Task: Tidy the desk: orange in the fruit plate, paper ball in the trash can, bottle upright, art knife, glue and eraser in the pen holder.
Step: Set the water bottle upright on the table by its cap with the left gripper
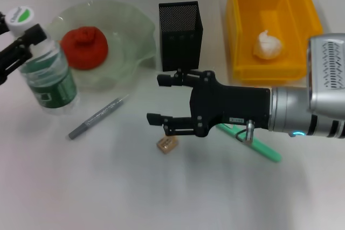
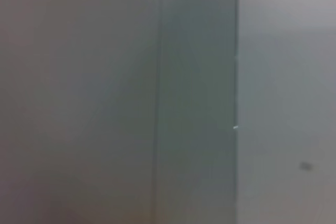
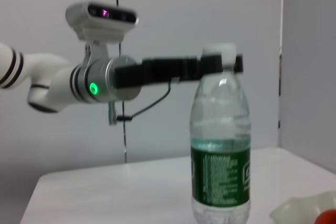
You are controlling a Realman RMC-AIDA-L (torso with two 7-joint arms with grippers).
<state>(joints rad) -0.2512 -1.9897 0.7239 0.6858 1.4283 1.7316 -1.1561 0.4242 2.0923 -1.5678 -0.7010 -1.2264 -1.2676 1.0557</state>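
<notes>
The bottle (image 1: 48,74) (image 3: 220,150) hangs upright over the desk's (image 1: 108,187) left, with my left gripper (image 1: 21,47) (image 3: 220,65) shut on its neck under the white cap. In the fruit plate (image 1: 129,30) lies the orange (image 1: 84,47). The paper ball (image 1: 268,45) rests in the trash can (image 1: 269,4). My right gripper (image 1: 155,98) hangs open in front of the pen holder (image 1: 180,33), just above and behind the eraser (image 1: 167,144). A slim grey pen-shaped tool (image 1: 97,117) and a green stick (image 1: 261,148) lie flat; which is the art knife or glue I cannot tell.
The pen holder stands between the fruit plate and the trash can along the back. My right arm covers part of the green stick. The left wrist view shows only a blurred grey surface.
</notes>
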